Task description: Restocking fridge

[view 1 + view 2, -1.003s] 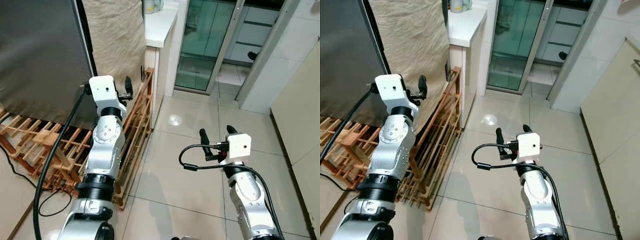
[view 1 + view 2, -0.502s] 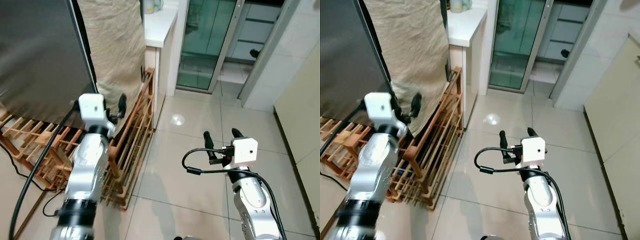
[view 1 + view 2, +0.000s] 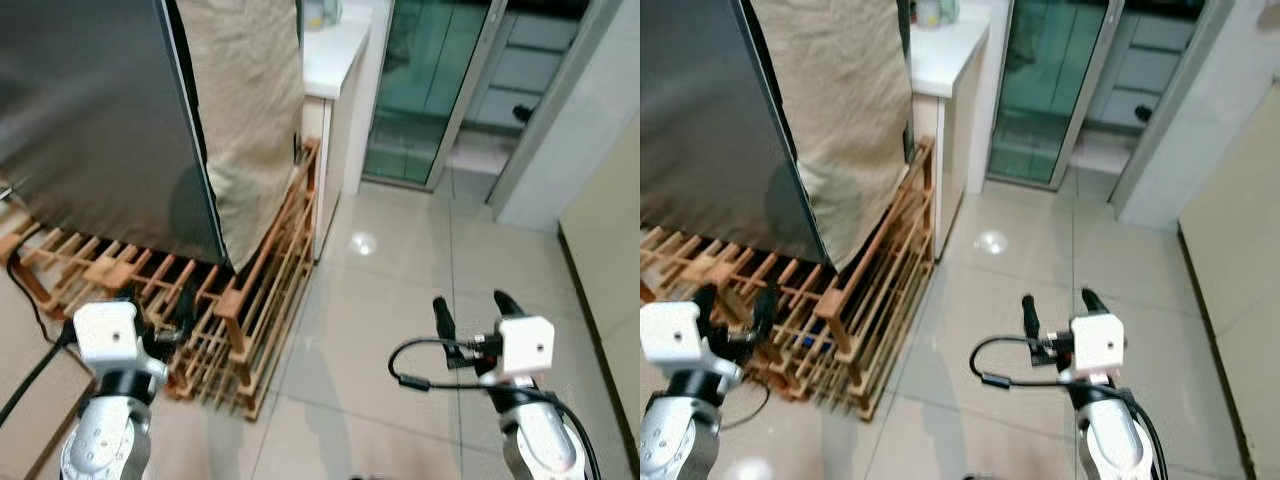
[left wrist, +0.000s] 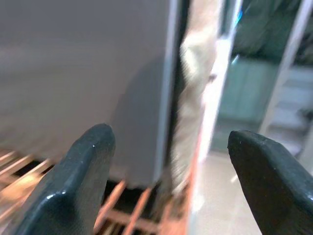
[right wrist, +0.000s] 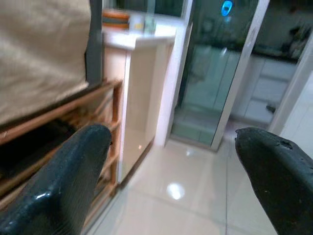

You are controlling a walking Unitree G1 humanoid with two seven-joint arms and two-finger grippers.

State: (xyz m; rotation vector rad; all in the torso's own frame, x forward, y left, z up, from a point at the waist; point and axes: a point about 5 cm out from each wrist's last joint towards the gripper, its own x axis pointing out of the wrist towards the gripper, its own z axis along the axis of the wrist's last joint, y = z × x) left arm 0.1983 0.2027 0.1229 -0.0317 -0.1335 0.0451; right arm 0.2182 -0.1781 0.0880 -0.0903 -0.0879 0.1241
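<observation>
Main risk from here: the wooden rack [image 3: 250, 300] juts out along the floor beside the fridge [image 3: 90, 120], with a black cable [image 3: 22, 290] trailing at its left end; a step or low arm swing toward the fridge could clip a slat or snag the cable, more likely since the head views are blurred; second risk: left gripper [image 3: 732, 312] sits low, just above the rack's slats, so a forward reach could catch on them; nothing to stock is in either gripper, so any approach now arrives empty; fridge itself: tall dark grey metallic slab at the robot's left front, standing over the rack, door looks closed, can't make out a handle; a beige cloth [image 3: 250, 100] hangs down its right side; white worktop [image 3: 335, 45] just beyond it, then a green glass door [image 3: 425, 80]; left gripper fingers spread apart, empty, wrist view looks along them at the fridge's edge; right gripper [image 3: 472, 305] fingers apart too, empty, held over bare floor tiles [image 3: 380, 270], well clear of the rack.
</observation>
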